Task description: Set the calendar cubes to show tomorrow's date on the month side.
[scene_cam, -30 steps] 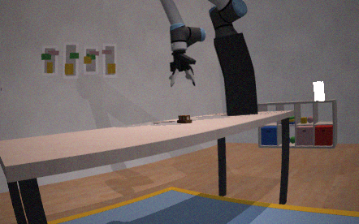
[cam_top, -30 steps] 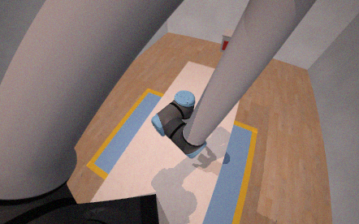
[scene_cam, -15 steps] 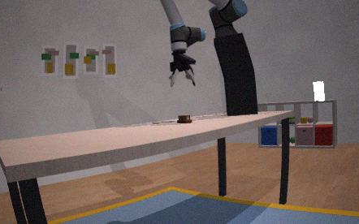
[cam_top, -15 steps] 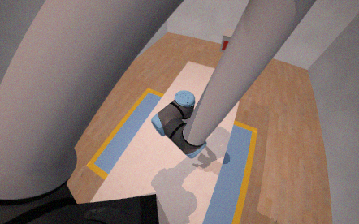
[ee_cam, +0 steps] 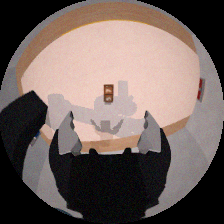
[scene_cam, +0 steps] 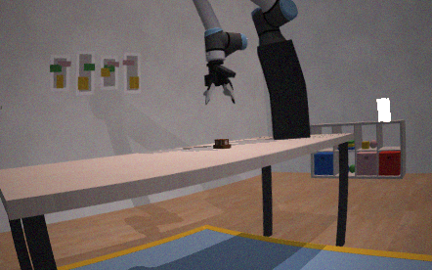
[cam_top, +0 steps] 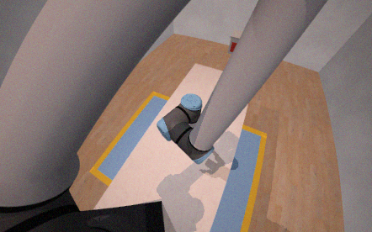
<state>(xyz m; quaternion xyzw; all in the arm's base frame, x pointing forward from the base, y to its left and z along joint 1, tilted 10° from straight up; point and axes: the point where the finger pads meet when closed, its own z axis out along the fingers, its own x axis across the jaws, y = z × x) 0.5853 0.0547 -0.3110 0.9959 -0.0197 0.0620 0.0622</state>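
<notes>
The calendar [scene_cam: 222,144] [ee_cam: 108,93] is a small brown wooden block shape on the table. In the wrist view its two cubes lie one above the other in the picture, in the dark brown tray, with pale marks on top. The digits are too small and blurred to read, and the month's name does not show. My gripper [scene_cam: 220,102] [ee_cam: 108,111] is open and empty, pointing down, high above the calendar. In the top view the arm hides the calendar and the fingers.
The long pale table [cam_top: 135,176] [scene_cam: 99,171] [ee_cam: 65,65] carries the calendar and the arm's shadow. A dark pedestal [scene_cam: 286,93] stands at the table's far end. A shelf [scene_cam: 358,123] with coloured boxes stands behind, and blue mats [cam_top: 127,139] [scene_cam: 206,245] lie on the floor.
</notes>
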